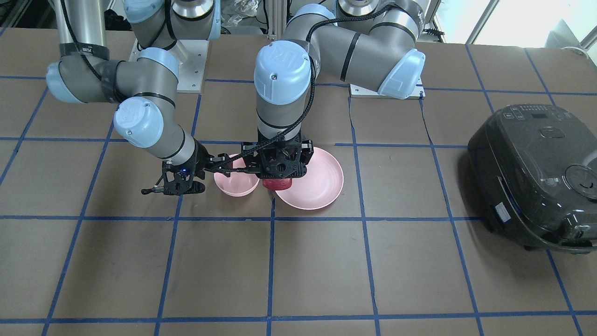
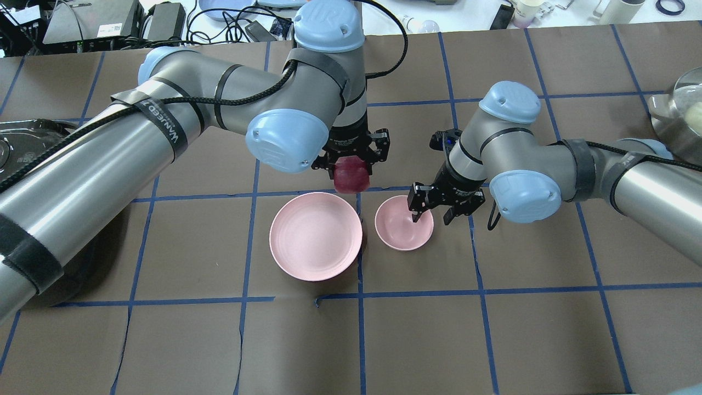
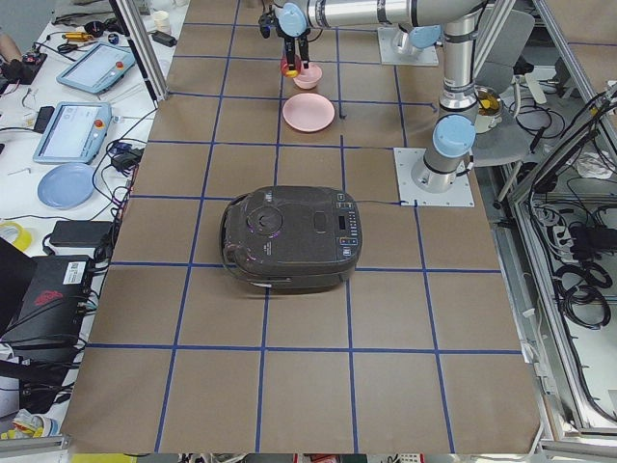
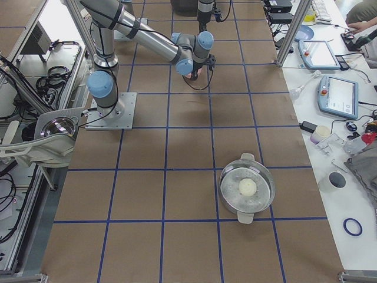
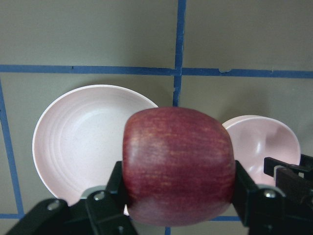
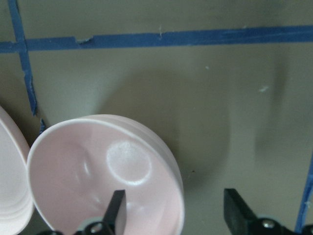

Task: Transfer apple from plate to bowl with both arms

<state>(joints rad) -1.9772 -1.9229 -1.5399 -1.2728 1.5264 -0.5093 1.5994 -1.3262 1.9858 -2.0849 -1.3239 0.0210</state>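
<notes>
The apple (image 5: 178,164) is clamped between my left jaws, up off the bench (image 2: 493,340), plate (image 2: 315,236) and bowl (image 2: 403,225) lying below them. My right jaws stand open astride the bowl's rim.

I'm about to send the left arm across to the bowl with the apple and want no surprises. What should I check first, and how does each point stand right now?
1. Apple clamped in the left gripper: ok, held between both fingers.
2. Plate empty, apple off it: ok.
3. Bowl empty to receive: ok.
4. Right gripper shut on the bowl's rim to steady it: not ok. It is open, with its fingers straddling the rim.
5. Drop space inside the bowl free: not ok. One right finger stands inside the rim.
6. Apple high enough to pass over the bowl's rim: cannot tell.
</notes>
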